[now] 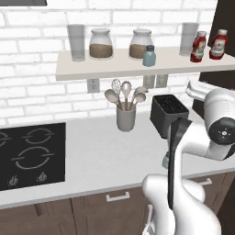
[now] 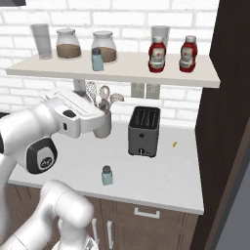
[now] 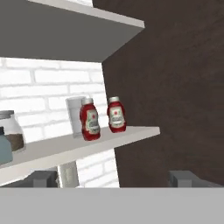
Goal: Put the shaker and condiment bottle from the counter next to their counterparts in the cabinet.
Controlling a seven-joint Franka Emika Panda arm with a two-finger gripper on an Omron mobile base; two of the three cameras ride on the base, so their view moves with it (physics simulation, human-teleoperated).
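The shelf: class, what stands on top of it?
On the shelf: two glasses, two jars, a shaker and two red bottles. The right glass is partly covered by a bottle.

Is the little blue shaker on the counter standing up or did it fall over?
Standing up. The shaker on the counter sits on its base with its dark cap on top, in front of the toaster.

In the left base view our own arm (image 1: 183, 151) covers most of the shaker (image 1: 165, 160) on the counter. The stove (image 1: 27, 156) runs off the left edge. Bottle labels (image 3: 91, 122) are too small to read.
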